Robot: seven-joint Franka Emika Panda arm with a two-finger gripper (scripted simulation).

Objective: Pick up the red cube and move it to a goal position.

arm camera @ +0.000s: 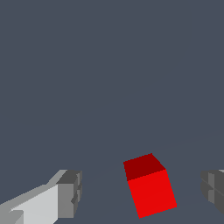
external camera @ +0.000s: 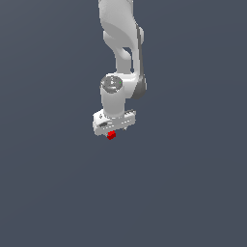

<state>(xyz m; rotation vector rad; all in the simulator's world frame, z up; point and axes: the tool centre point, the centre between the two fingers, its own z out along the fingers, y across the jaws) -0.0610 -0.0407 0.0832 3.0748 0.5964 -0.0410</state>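
Observation:
The red cube (external camera: 111,135) is a tiny bright red block lying just under the white gripper (external camera: 114,131) in the exterior view. In the wrist view the red cube (arm camera: 150,186) sits between the two grey fingertips (arm camera: 70,194), nearer the other one, with a gap on both sides. My gripper (arm camera: 140,190) is open and touches nothing. The cube is turned slightly against the line of the fingers.
The white arm (external camera: 120,43) comes down from the top of the exterior view to the gripper. A plain dark grey surface (external camera: 193,183) fills everything else.

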